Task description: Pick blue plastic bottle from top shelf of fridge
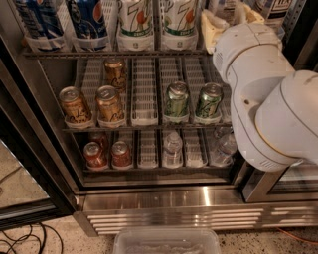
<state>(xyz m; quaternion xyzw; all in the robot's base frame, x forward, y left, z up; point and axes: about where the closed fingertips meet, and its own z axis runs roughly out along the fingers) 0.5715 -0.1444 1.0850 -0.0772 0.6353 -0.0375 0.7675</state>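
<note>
My gripper (231, 18) is up at the right end of the top shelf (114, 52) of the fridge (198, 218). Its cream fingers (212, 27) stand apart, one on each side of the lower part of the blue plastic bottle (226, 7). Only a pale strip of that bottle shows between them at the top edge of the camera view; its cap and most of its label are out of view. My white arm (268, 104) covers the right side of the shelves.
Two dark blue cola bottles (89, 20) and two 7UP bottles (135, 20) stand left of the gripper. Another labelled bottle (272, 7) is to its right. Gold cans (109, 101) and green cans (176, 99) stand on the middle rack. A clear bin (166, 243) sits on the floor.
</note>
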